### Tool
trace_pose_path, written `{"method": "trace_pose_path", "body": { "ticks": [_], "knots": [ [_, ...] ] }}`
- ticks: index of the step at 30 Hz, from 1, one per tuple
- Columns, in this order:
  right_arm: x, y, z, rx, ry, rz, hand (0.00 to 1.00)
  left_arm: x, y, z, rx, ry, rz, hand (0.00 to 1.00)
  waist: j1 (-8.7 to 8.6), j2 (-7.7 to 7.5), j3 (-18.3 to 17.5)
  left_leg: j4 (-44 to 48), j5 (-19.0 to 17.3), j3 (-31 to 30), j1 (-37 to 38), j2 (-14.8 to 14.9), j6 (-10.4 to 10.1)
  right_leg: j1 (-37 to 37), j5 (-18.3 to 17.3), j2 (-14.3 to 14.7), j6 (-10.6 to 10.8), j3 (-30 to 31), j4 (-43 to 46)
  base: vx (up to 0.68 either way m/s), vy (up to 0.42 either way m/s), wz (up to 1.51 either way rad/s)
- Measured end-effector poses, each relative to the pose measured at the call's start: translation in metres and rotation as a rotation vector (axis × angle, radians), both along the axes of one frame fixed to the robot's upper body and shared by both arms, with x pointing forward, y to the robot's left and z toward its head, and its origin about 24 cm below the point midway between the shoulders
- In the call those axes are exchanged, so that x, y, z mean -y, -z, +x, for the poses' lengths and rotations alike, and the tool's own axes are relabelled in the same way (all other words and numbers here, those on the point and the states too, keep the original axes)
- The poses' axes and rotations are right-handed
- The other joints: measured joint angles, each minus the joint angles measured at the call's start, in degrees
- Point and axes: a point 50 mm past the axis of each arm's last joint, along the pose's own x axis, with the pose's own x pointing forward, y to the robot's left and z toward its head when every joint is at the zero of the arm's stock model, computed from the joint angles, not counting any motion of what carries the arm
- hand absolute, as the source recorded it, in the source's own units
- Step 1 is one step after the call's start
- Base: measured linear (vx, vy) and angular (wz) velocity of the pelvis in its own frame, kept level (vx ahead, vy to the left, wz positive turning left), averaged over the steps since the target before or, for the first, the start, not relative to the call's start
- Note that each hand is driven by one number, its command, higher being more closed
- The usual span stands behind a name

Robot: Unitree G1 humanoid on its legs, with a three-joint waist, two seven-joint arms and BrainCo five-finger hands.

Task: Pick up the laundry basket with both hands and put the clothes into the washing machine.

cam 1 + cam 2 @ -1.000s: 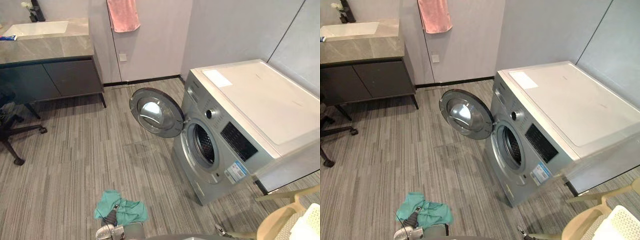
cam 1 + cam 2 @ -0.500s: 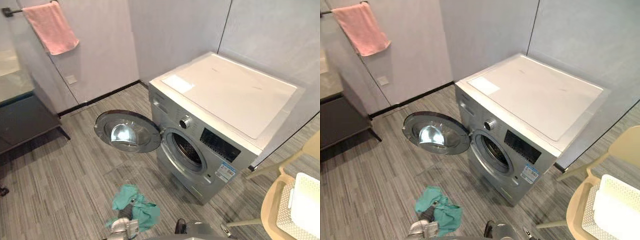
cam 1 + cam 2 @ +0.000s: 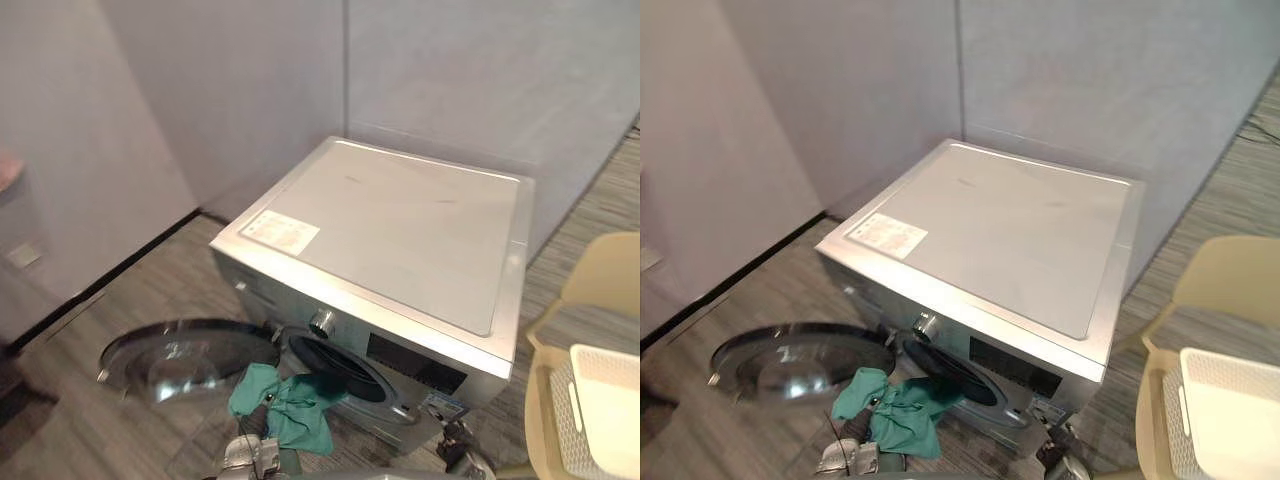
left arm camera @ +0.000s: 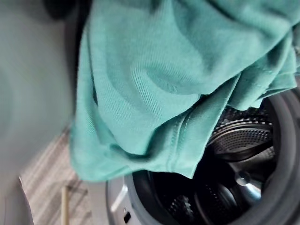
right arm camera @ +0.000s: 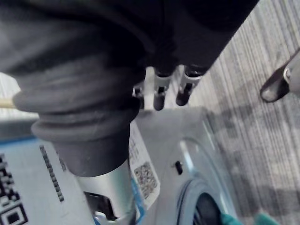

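Left eye view: green cloth [image 3: 290, 405] lifted by left hand [image 3: 245, 457] to the washing machine [image 3: 400, 230] mouth, ready to drop in; basket [image 3: 605, 405] waiting on chair [image 3: 600, 275]; left wrist view: cloth hiding fingers, cannot tell grip; right wrist view: right hand [image 5: 159, 91] fingers straight, empty.

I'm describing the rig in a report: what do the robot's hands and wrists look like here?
The right hand has slim silver fingers in a row, each ending in a dark tip. A dark, rubbery ribbed cover, shaped like a bellows, wraps its back and wrist. The left hand shows as silver-grey metal with dark parts.
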Motion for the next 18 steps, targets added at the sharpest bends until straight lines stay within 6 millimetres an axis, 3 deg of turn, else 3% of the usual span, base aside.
{"method": "trace_pose_path", "body": {
  "ticks": [1, 2, 3, 4, 6, 8, 10, 11, 13, 14, 15, 16, 17, 18],
  "knots": [
    [0.004, 0.000, -0.003, -0.006, -0.009, -0.014, 0.00, -0.001, 0.002, -0.003, -0.015, -0.004, 0.006, 1.00, -0.19, 0.47, 0.01, -1.52, 1.62, 0.89, 0.61, 0.35, -2.38, 0.36, -0.85, -0.23, 0.87, 0.76, 0.69, 0.31, 0.512, -1.07],
    [0.015, 0.000, -0.015, -0.027, -0.010, -0.051, 0.00, 0.003, 0.005, -0.008, -0.044, 0.005, -0.001, 1.00, -1.34, 2.08, -0.87, -3.96, 4.96, 3.89, 0.83, 0.85, -4.90, 1.05, -1.97, -0.53, 2.59, 1.41, 1.37, 0.25, 0.425, -0.27],
    [0.017, 0.002, -0.023, -0.051, -0.005, -0.053, 0.00, 0.000, 0.006, -0.009, -0.059, 0.027, 0.010, 1.00, -2.61, 1.19, -1.38, -4.35, 2.06, 5.10, 1.50, -0.82, -4.40, 1.26, -2.75, -2.58, 3.91, 1.43, 1.73, 0.35, 0.594, 0.00],
    [0.010, 0.006, -0.031, -0.078, 0.000, -0.024, 0.00, -0.005, 0.004, -0.002, -0.054, 0.066, 0.035, 1.00, -3.05, -2.94, -2.19, -5.77, 3.32, 7.11, 1.75, -4.35, -2.51, 0.00, -2.04, -6.81, 5.44, 2.00, 2.27, 0.24, 0.419, 0.07],
    [0.001, 0.010, -0.036, -0.098, 0.011, 0.008, 0.00, -0.008, 0.002, 0.003, -0.046, 0.115, 0.061, 1.00, -2.57, -3.84, -2.68, -7.88, 3.72, 10.85, 1.64, -6.14, -0.75, -2.46, 1.80, -9.50, 7.75, 5.19, 2.14, 0.20, 0.391, -0.46],
    [-0.004, 0.012, -0.038, -0.108, 0.010, 0.027, 0.00, -0.009, 0.001, 0.006, -0.040, 0.164, 0.080, 1.00, -2.08, -3.74, -2.74, -9.18, 4.34, 13.64, 1.91, -7.00, 0.79, -4.43, 6.06, -10.72, 8.98, 7.80, 2.13, 0.11, 0.382, -0.55],
    [-0.002, 0.012, -0.038, -0.103, 0.012, 0.038, 0.00, -0.008, -0.002, 0.014, -0.018, 0.222, 0.097, 1.00, -1.85, -2.41, -2.30, -11.16, 5.05, 16.43, 1.85, -7.13, 2.80, -7.73, 11.94, -11.34, 10.43, 9.15, 2.30, 0.02, 0.331, -0.46],
    [0.000, 0.011, -0.036, -0.097, 0.011, 0.032, 0.00, -0.005, -0.003, 0.015, -0.011, 0.236, 0.095, 1.00, -1.89, -2.26, -2.16, -11.59, 5.29, 17.26, 1.69, -7.08, 3.19, -8.78, 13.19, -11.48, 10.56, 8.86, 2.45, -0.04, 0.248, -0.59],
    [0.001, 0.009, -0.027, -0.079, -0.011, 0.022, 0.00, -0.001, -0.007, 0.021, 0.026, 0.260, 0.097, 1.00, -1.83, -1.48, -1.71, -12.05, 6.00, 19.74, -0.59, -6.35, 4.29, -13.03, 16.70, -12.61, 10.15, 1.02, 2.31, -0.10, 0.172, -0.66],
    [-0.002, 0.007, -0.017, -0.061, -0.051, 0.017, 0.00, 0.003, -0.013, 0.031, 0.078, 0.277, 0.096, 1.00, -1.71, -1.59, -0.62, -13.05, 6.56, 21.16, -1.89, -5.98, 5.08, -15.06, 17.61, -14.24, 9.59, -8.64, 1.32, -0.14, 0.105, -0.56],
    [-0.004, 0.006, -0.012, -0.054, -0.069, 0.015, 0.00, 0.003, -0.016, 0.035, 0.100, 0.276, 0.096, 1.00, -1.61, -1.61, 0.10, -13.18, 6.59, 21.67, -2.44, -6.03, 5.13, -15.64, 17.54, -14.98, 9.63, -12.68, 0.81, -0.19, 0.073, -0.53],
    [-0.007, 0.003, 0.001, -0.024, -0.118, 0.003, 0.00, 0.005, -0.024, 0.050, 0.154, 0.286, 0.104, 1.00, -1.21, -2.80, 2.31, -11.75, 6.70, 22.40, -3.52, -5.94, 5.24, -15.50, 17.19, -15.80, 9.83, -17.80, -0.62, -0.15, -0.003, -0.30],
    [-0.008, 0.001, 0.008, -0.005, -0.144, -0.008, 0.00, 0.007, -0.030, 0.059, 0.190, 0.287, 0.108, 1.00, -0.96, -2.75, 3.72, -9.91, 6.55, 22.34, -4.89, -5.93, 5.12, -15.61, 16.53, -15.83, 9.64, -18.96, -1.11, -0.28, -0.033, -0.15],
    [-0.009, -0.006, 0.022, 0.043, -0.176, -0.034, 0.00, 0.014, -0.044, 0.081, 0.283, 0.292, 0.102, 1.00, -0.32, -2.44, 6.67, -4.96, 5.45, 22.21, -8.56, -5.88, 5.25, -16.44, 13.98, -15.83, 10.07, -19.33, -0.64, -0.27, -0.048, 0.01]
  ]
}}
